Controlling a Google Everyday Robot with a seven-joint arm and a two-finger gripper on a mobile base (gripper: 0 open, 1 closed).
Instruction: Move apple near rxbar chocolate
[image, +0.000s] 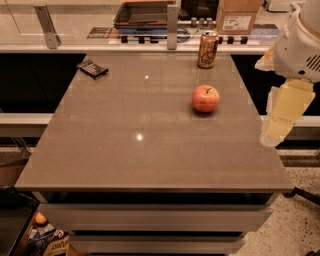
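The red-orange apple (205, 98) stands on the grey table (125, 150), right of the middle and toward the back. The rxbar chocolate (92, 68) is a flat dark wrapper lying near the table's back left corner, far from the apple. My gripper (280, 117) hangs off the table's right edge, to the right of the apple and a little nearer the front, apart from it and holding nothing that I can see.
A gold-brown drink can (207, 49) stands at the back edge, just behind the apple. Beyond it are a counter rail (172, 20), a dark tray (142, 12) and a cardboard box (237, 15). Floor drops off at front and right.
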